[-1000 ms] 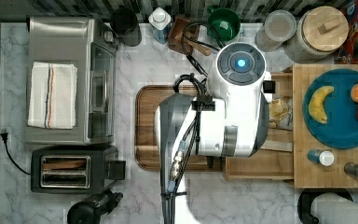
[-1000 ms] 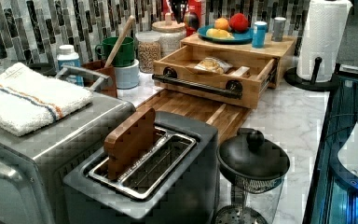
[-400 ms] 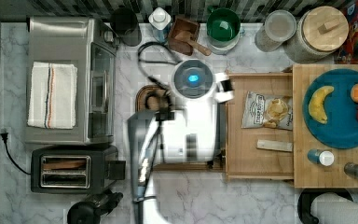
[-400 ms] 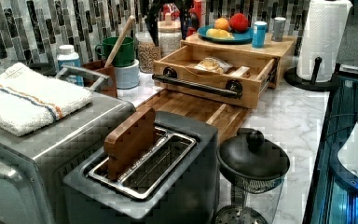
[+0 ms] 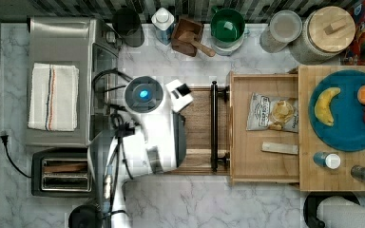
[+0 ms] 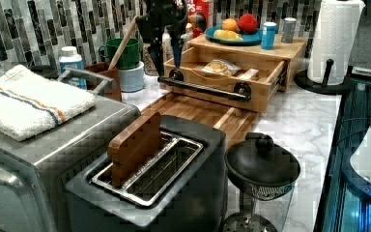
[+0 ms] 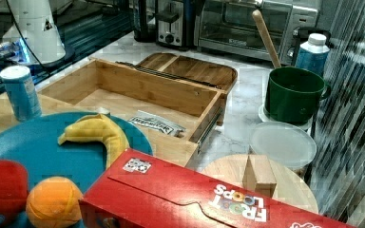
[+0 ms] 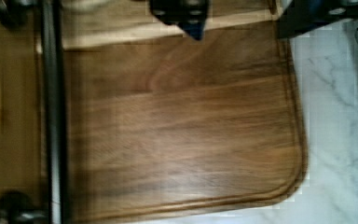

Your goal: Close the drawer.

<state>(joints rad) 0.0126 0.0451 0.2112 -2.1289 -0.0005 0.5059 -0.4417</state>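
The arm has moved toward the top view's left since a second ago, off the drawer and over the dark wooden tray, so the whole drawer now lies uncovered. The drawer stands pulled out from under the slab carrying the blue plate, its black bar handle over the tray, a chip bag inside. The tool hangs just beyond the handle's far end in the left view; I cannot tell whether its fingers are spread or together.
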